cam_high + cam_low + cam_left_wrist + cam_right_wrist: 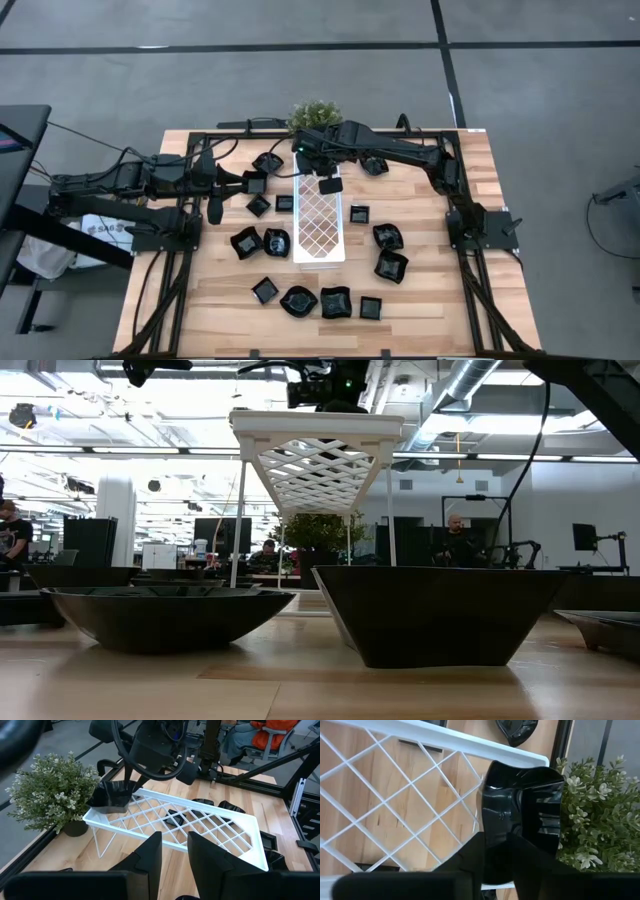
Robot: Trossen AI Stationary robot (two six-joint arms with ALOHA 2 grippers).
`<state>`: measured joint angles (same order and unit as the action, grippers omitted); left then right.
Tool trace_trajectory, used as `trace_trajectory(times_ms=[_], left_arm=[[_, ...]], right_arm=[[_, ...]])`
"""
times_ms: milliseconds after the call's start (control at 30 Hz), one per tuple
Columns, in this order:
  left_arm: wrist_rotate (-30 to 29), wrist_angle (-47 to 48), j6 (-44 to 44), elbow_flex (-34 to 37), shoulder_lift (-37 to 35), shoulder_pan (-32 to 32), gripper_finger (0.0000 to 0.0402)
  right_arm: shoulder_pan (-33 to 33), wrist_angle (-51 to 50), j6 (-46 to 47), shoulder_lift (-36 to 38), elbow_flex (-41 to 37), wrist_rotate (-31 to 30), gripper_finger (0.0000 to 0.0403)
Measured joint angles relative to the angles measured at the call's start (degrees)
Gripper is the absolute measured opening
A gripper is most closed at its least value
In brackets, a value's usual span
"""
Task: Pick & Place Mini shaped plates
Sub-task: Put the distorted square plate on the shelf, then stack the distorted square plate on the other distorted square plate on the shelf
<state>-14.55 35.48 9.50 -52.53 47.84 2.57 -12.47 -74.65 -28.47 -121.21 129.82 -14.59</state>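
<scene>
Right tool [495, 852], reaching over white tray [395, 800], opens at black plate [520, 815]; left tool [175, 855] apart.

We see two matte black jointed arms, boxy black wrist housings, black cables looping along the left arm and trailing off the counter [420, 300], a small green light on the right wrist, blunt dark wedge-shaped fingers [150, 857].

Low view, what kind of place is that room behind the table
Probably an open-plan robotics lab or workshop. Exposed ducts run along the ceiling, people sit at monitors in the background, and another dark robot arm stands on a bench farther off.
</scene>
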Motion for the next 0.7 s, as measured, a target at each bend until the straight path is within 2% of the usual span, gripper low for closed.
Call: trace_trajectory(times_ms=[367, 533, 700], left_arm=[[0.0, 0.0, 0.0, 0.0, 0.0, 0.0, 0.0095], [0.0, 0.0, 0.0, 0.0, 0.0, 0.0, 0.0095], [0.0, 0.0, 0.0, 0.0, 0.0, 0.0, 0.0095]], right_arm=[[1.7, -0.2, -0.6, 0.0, 0.0, -0.1, 0.0118], [3.2, -0.3, -2.0, 0.0, 0.1, -0.4, 0.0151], [3.9, -2.2, -2.0, 0.2, 3.7, -0.8, 0.0180]])
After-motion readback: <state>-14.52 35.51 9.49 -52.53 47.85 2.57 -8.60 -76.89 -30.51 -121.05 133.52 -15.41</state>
